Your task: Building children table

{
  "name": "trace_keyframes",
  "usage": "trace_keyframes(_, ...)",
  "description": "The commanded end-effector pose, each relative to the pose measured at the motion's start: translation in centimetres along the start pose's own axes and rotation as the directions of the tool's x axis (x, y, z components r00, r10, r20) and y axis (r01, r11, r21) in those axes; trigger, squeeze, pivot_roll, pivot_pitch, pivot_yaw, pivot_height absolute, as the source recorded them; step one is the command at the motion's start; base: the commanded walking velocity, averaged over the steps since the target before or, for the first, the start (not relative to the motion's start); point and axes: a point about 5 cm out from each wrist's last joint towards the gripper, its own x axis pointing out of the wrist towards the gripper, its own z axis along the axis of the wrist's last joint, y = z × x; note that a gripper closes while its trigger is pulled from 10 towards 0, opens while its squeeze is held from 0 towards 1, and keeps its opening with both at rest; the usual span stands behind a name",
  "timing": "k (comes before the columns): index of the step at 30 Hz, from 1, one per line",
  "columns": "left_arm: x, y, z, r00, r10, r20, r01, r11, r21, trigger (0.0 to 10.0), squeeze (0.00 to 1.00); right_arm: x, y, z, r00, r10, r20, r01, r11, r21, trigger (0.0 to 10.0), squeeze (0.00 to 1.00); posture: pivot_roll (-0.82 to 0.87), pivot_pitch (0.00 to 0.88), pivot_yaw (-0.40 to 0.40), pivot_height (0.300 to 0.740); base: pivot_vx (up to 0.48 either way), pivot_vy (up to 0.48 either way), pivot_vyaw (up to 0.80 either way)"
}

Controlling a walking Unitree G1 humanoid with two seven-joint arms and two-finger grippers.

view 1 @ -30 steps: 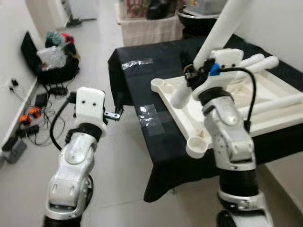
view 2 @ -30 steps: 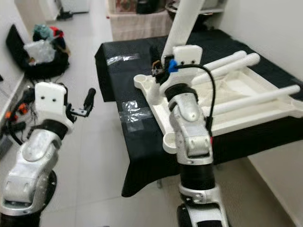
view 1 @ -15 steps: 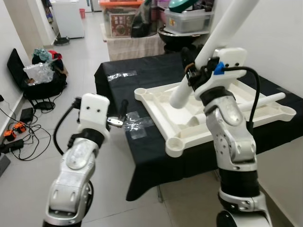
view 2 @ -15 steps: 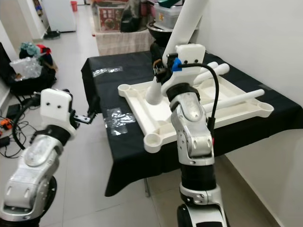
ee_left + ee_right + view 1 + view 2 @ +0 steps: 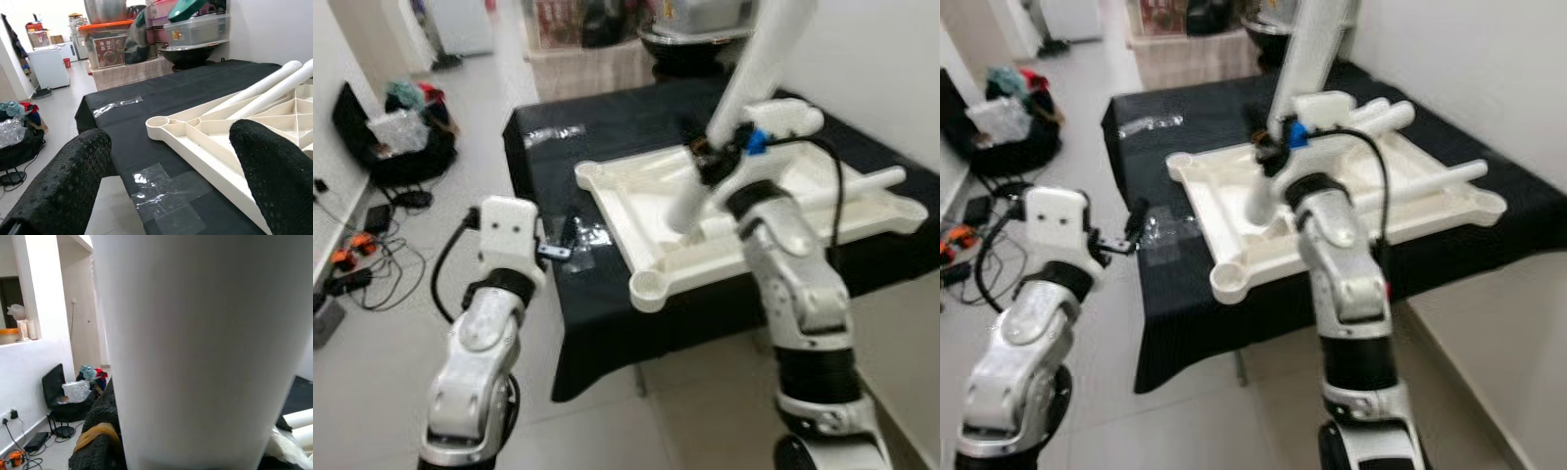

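the right gripper [image 5: 710,162] is clamped around a white table leg [image 5: 754,73], holding it steeply tilted with its lower end just above the upturned white tabletop [image 5: 1234,211]. that tabletop lies underside up like a shallow tray on the black-covered table [image 5: 607,127], with more white legs [image 5: 1430,181] lying across its ribs. the left gripper [image 5: 166,181] hangs with fingers [image 5: 63,186] spread wide and empty, beside the table's left edge, close to a patch of clear tape [image 5: 166,183] and the tabletop's corner socket [image 5: 159,123].
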Motion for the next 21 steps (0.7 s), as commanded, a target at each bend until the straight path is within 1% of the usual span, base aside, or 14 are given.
trace_keyframes(1, -0.2, 0.4, -0.3, 1.0, 0.014, -0.017, -0.014, 1.0, 0.009, 10.0, 0.0, 0.4, 0.7, 0.6, 0.999, 0.034, 0.03, -0.034, 0.999, 0.017, 10.0, 0.0, 0.0, 0.032, -0.032, 0.74, 0.0, 0.274, 0.0)
trace_keyframes(5, -0.2, 0.4, -0.4, 1.0, 0.016, -0.02, -0.016, 1.0, 0.011, 10.0, 0.0, 0.5, 0.6, 0.8, 0.999, 0.037, 0.035, -0.037, 0.999, 0.014, 10.0, 0.0, 0.0, 0.032, -0.034, 0.74, 0.0, 0.48, 0.0)
trace_keyframes(9, -0.3, 0.3, -0.5, 0.999, 0.018, -0.029, -0.017, 1.0, 0.019, 10.0, 0.0, 0.8, 0.4, 1.2, 0.998, 0.041, 0.046, -0.041, 0.999, 0.006, 10.0, 0.0, 0.0, 0.034, -0.036, 0.74, 0.0, 0.0, 0.0)
trace_keyframes(11, -0.3, 0.3, -0.5, 0.999, 0.012, -0.03, -0.012, 1.0, 0.024, 10.0, 0.0, 1.4, 0.1, 1.8, 0.996, 0.073, 0.061, -0.071, 0.997, -0.02, 10.0, 0.0, 0.0, 0.04, -0.037, 0.74, 0.0, 0.0, 0.0)
trace_keyframes(12, -0.4, 0.2, -0.6, 0.999, 0.006, -0.033, -0.005, 1.0, 0.023, 10.0, 0.0, 2.1, -0.6, 2.0, 0.993, 0.102, 0.055, -0.1, 0.994, -0.043, 10.0, 0.0, 0.0, 0.044, -0.037, 0.74, 0.0, 0.0, 0.0)
trace_keyframes(13, -0.4, 0.2, -0.6, 0.999, 0.006, -0.033, -0.005, 1.0, 0.023, 10.0, 0.0, 2.1, -0.6, 2.0, 0.993, 0.102, 0.055, -0.1, 0.994, -0.043, 10.0, 0.0, 0.0, 0.044, -0.037, 0.74, 0.0, 0.0, 0.0)
trace_keyframes(14, -0.5, 0.2, -0.6, 0.999, 0.003, -0.034, -0.002, 1.0, 0.022, 10.0, 0.0, 2.4, -1.0, 2.0, 0.993, 0.107, 0.048, -0.105, 0.993, -0.047, 10.0, 0.0, 0.0, 0.044, -0.037, 0.74, 0.0, 0.0, 0.0)
trace_keyframes(16, -0.7, -0.2, -0.9, 0.998, -0.029, -0.047, 0.03, 0.999, 0.025, 10.0, 0.0, 3.2, -2.5, 1.7, 0.995, 0.104, 0.002, -0.104, 0.993, -0.064, 10.0, 0.0, 0.01, 0.048, -0.04, 0.74, 0.0, 0.0, 0.0)
trace_keyframes(17, -0.7, -0.2, -0.9, 0.998, -0.029, -0.047, 0.03, 0.999, 0.025, 10.0, 0.0, 3.2, -2.5, 1.7, 0.995, 0.104, 0.002, -0.104, 0.993, -0.064, 10.0, 0.0, 0.01, 0.048, -0.04, 0.74, 0.0, 0.0, 0.0)
trace_keyframes(19, -1.1, -0.5, -1.0, 0.997, -0.056, -0.058, 0.056, 0.998, 0.009, 10.0, 0.0, 3.8, -3.9, 1.4, 0.994, 0.102, -0.033, -0.104, 0.993, -0.062, 10.0, 0.0, 0.01, 0.055, -0.036, 0.74, 0.0, 0.0, 0.0)
trace_keyframes(20, -1.1, -0.6, -1.1, 0.996, -0.065, -0.059, 0.066, 0.998, 0.003, 10.0, 0.0, 3.9, -4.3, 1.4, 0.994, 0.102, -0.038, -0.104, 0.992, -0.064, 10.0, 0.0, 0.01, 0.055, -0.039, 0.74, 0.0, 0.0, 0.0)
trace_keyframes(21, -1.1, -0.6, -1.1, 0.996, -0.065, -0.059, 0.066, 0.998, 0.003, 10.0, 0.0, 3.9, -4.3, 1.4, 0.994, 0.102, -0.038, -0.104, 0.992, -0.064, 10.0, 0.0, 0.01, 0.055, -0.039, 0.74, 0.0, 0.0, 0.0)
